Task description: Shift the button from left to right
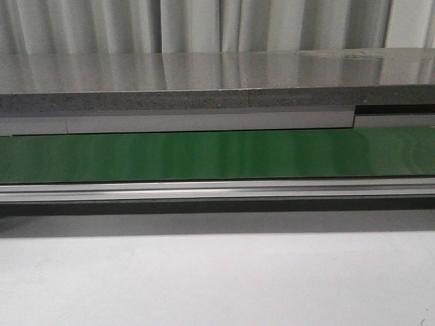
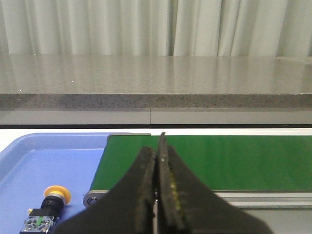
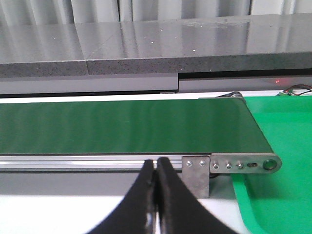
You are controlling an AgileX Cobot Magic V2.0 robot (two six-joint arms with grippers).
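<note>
left gripper [image 2: 158, 195], right gripper [image 3: 156, 195] apparently closed, empty

A long green belt [image 1: 217, 155] runs straight across the front view, carried on a silver metal rail [image 1: 217, 189] along its near edge. Behind it stands a grey speckled stone ledge [image 1: 204, 81] with a glossy top, and pale pleated curtains [image 1: 204, 24] hang at the back. In front of the belt lies the plain white worktop [image 1: 217, 285]. In the left wrist view, a light blue tray [image 2: 44, 161] sits just beside the belt's left end, next to its roller [image 2: 90, 199]. In the right wrist view, a bright green tray [image 3: 282, 161] lies at the belt's right end, close under the silver end bracket [image 3: 243, 165] with its row of small screws.
</note>
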